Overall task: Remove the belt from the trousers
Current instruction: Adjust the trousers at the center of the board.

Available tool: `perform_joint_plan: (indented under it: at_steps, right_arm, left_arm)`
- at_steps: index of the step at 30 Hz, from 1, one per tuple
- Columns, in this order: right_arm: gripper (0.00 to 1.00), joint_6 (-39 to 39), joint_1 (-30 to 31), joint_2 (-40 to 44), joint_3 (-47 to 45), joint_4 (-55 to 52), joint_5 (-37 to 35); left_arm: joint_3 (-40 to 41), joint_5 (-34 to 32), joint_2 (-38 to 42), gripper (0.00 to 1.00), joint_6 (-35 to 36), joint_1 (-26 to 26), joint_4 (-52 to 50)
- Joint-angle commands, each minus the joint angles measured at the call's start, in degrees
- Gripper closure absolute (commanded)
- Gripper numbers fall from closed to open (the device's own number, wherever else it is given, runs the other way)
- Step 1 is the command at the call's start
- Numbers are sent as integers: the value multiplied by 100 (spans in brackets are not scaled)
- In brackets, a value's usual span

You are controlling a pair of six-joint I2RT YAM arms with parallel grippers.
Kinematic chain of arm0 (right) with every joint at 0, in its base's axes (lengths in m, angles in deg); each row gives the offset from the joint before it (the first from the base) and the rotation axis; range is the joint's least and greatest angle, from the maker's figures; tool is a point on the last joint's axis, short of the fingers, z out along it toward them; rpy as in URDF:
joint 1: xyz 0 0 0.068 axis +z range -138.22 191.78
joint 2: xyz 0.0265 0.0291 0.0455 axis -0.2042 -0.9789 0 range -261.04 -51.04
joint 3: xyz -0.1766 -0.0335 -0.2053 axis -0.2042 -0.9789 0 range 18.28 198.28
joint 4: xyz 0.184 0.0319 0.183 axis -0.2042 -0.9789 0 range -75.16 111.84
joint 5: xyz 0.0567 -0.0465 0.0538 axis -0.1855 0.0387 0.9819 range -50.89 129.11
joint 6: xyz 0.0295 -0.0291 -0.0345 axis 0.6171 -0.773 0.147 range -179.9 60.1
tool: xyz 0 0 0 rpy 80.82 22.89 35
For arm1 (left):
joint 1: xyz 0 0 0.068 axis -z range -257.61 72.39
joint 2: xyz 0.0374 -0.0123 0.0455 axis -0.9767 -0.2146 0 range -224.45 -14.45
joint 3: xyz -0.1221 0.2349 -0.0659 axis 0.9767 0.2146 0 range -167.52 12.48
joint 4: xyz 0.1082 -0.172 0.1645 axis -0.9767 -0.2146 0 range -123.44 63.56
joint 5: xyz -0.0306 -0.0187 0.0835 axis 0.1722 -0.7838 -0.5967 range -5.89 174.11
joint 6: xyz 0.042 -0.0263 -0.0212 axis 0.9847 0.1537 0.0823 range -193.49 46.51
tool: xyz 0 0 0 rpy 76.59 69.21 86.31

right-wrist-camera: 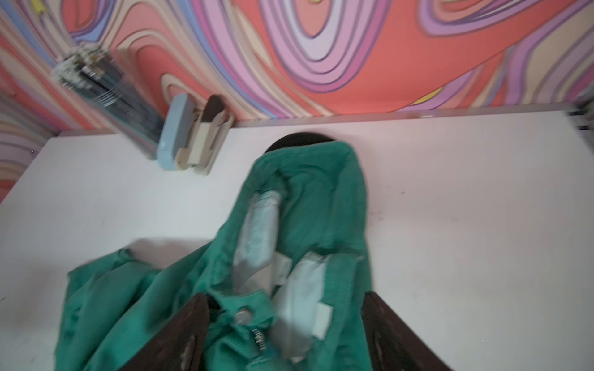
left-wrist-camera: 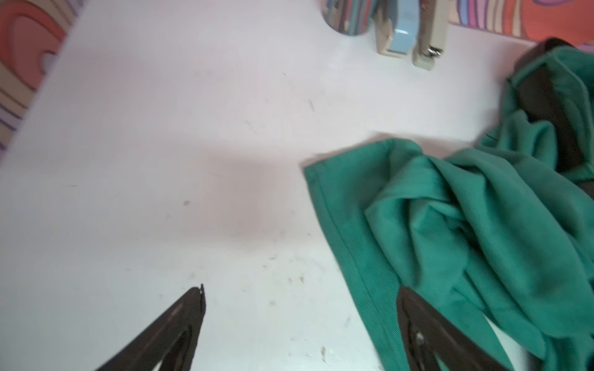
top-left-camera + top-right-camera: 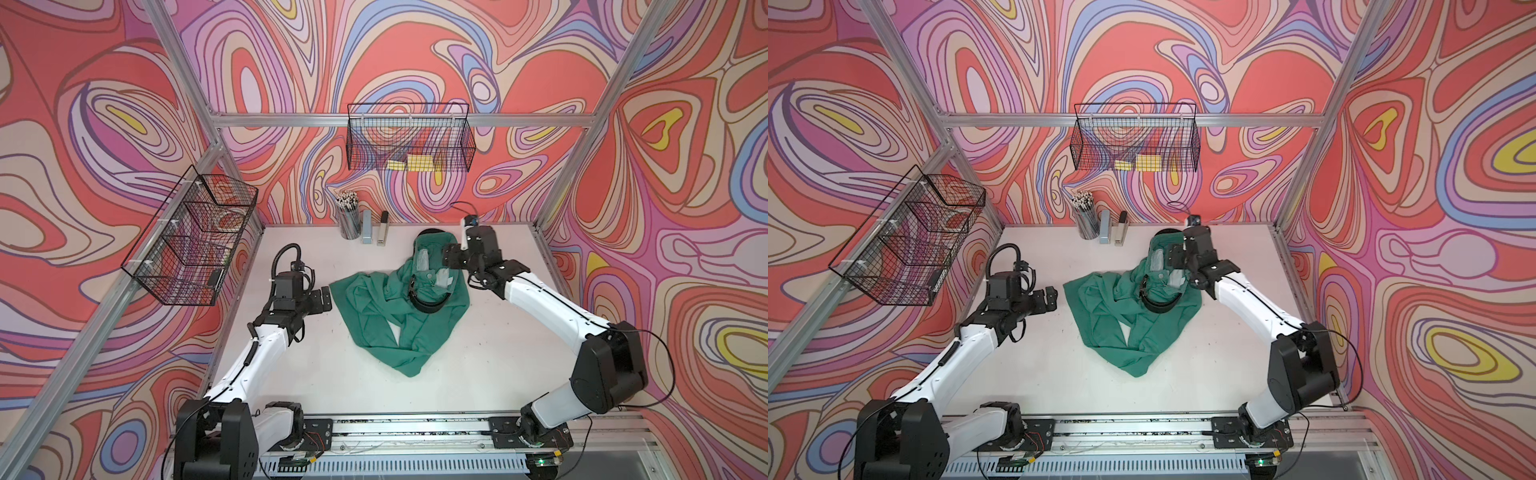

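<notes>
The teal-green trousers [image 3: 374, 320] [image 3: 1100, 316] lie crumpled mid-table, waistband toward the back wall, pale pocket linings showing. The black belt [image 3: 428, 306] [image 3: 1158, 306] loops through the waistband, and a dark arc of it [image 1: 300, 139] pokes out beyond the far edge. My right gripper [image 3: 448, 261] [image 1: 284, 297] hovers open over the waistband, its fingers either side of the button [image 1: 242, 314] and linings. My left gripper [image 3: 326, 299] [image 2: 300, 289] is open just left of the trousers [image 2: 450, 225], one finger over a leg hem. The belt [image 2: 546, 96] shows as a dark strip in the left wrist view.
A pencil cup [image 3: 349, 220] and two staplers [image 3: 366, 226] [image 3: 382, 228] stand at the back wall. Wire baskets hang on the back wall [image 3: 411, 137] and the left wall [image 3: 195, 237]. Bare white table [image 3: 498, 353] surrounds the cloth.
</notes>
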Motion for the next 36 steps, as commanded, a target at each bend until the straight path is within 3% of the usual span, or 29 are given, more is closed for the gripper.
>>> perform_joint_plan:
  at_steps: [1,7,14,18,20,22,23,24,28,32,36]
  right_arm:
    - [28,697,416,-403,327,-618,-263]
    - [45,725,849,-1422,855,-707,134]
    - [48,1105,985,-2269,1188,-943,135]
    - [54,924,983,-2759,1525,-1345,175]
    - [69,707,980,-2882,1540,-1365,296]
    - [92,479,981,-2828,1554,-1501,295]
    - [100,318,984,-2730,1583,-1590,275]
    - [100,114,982,-2574,1634,-1684,313]
    - [100,-847,971,-2028,2265,-2329,850]
    - [100,-1848,967,-1964,3531,-3433,1888]
    - [100,-2438,947,-2083,4677,-4293,3005]
  left_arm:
    - [-161,283,-13,6,-398,507,-696]
    - [-8,390,229,8,-1065,1280,-883]
    - [-46,23,638,6,-1645,1959,-1388]
    - [-35,-212,939,4,-2011,2204,-1657]
    - [35,-260,1002,0,-2052,2273,-1596]
    - [-19,-378,986,0,-2058,2318,-1738]
    - [-118,-437,977,0,-2069,2320,-1887]
    - [-242,-494,991,0,-2039,2327,-2046]
    - [-495,-895,1300,0,-1379,2337,-2278]
    - [-578,-1416,1733,0,-323,2338,-1757]
    - [-781,-1178,1924,0,718,2340,-985]
